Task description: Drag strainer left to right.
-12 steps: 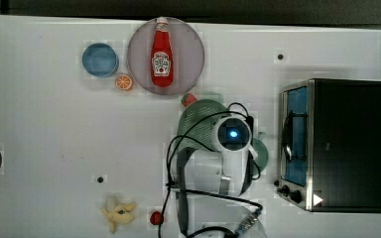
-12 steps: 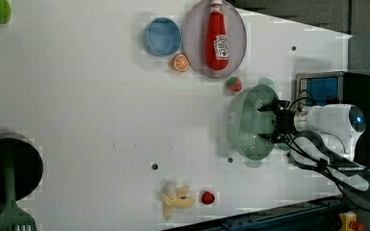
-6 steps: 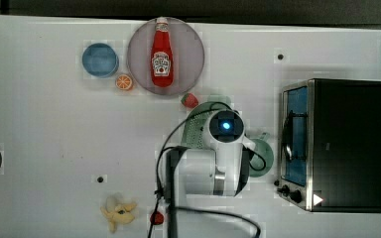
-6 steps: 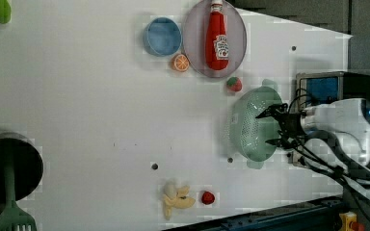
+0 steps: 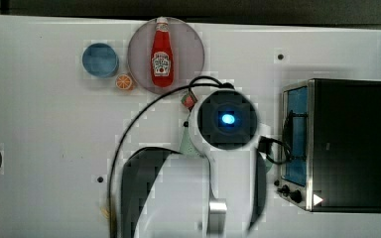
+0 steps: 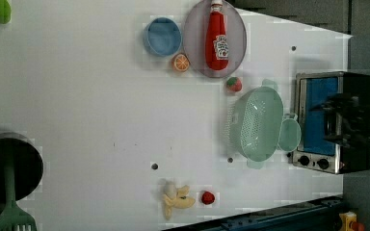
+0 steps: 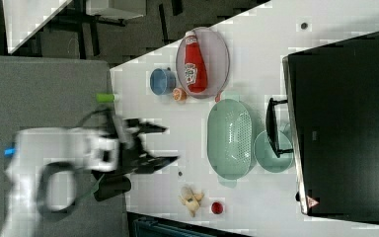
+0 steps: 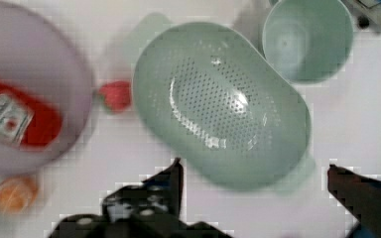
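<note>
The strainer is a pale green oval basket with small holes, resting on the white table beside a mint-green mug. In the wrist view the strainer lies below the open fingers, with the mug at its far end. My gripper hangs open and holds nothing, raised off the table and past the strainer toward the left view's right, in front of the oven. In the right view the gripper stands well clear of the strainer. In the top view my arm covers most of the strainer.
A toaster oven stands just beyond the mug. A ketchup bottle lies on a grey plate, with a blue bowl and an orange slice beside it. A strawberry sits by the strainer; a banana near the table edge.
My gripper has lifted off the strainer and drawn away toward the left view's right. The strainer stays beside the mug.
</note>
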Motion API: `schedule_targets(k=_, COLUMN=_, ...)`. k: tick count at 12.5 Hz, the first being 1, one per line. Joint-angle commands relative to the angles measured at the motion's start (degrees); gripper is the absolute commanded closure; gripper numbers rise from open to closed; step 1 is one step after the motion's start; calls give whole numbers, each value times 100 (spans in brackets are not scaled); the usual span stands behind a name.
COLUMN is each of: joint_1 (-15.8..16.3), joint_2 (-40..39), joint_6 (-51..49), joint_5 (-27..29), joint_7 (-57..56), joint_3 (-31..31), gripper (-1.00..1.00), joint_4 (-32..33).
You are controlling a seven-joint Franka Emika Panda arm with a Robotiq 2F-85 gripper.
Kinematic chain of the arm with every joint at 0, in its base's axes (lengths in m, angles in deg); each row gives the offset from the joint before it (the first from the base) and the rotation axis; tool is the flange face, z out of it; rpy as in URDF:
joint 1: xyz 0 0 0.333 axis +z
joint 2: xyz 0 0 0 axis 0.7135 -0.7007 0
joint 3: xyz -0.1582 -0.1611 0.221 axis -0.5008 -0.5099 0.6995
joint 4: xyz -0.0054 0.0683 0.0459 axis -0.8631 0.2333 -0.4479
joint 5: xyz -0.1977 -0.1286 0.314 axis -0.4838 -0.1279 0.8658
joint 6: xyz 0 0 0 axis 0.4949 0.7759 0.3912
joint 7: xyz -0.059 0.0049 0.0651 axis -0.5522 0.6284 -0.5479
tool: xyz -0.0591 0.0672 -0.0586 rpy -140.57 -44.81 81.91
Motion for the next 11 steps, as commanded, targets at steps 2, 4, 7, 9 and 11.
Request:
schedule_targets(k=2, joint_1=-112, joint_2=425, joint_6=-1263, joint_5=51, joint_7=-720, joint_3=-42, gripper=-100, joint_4=-890)
schedule_targets(k=4, joint_1=-113, joint_2=574, joint_6=-1877, joint_5=26, joint_7=-1041, joint_3=-30, gripper=-100, joint_4=-1216)
schedule_targets(k=7, joint_1=-114, joint_2=598, joint_6=-1975, joint_5=23, joint_7=-1049, joint_3=-30, gripper=-100, joint_4=-1309)
schedule_targets(k=9, joint_1=-114, joint_2=552, joint_6=-1963, joint_5=23, joint_7=-1049, joint_3=-27, gripper=-100, joint_4=-1281)
schedule_targets(k=11, joint_1=-114, joint_2=492, joint_6=-1963, joint_5=23, joint_7=-1049, joint_3=-27, gripper=-100, joint_4=-1281)
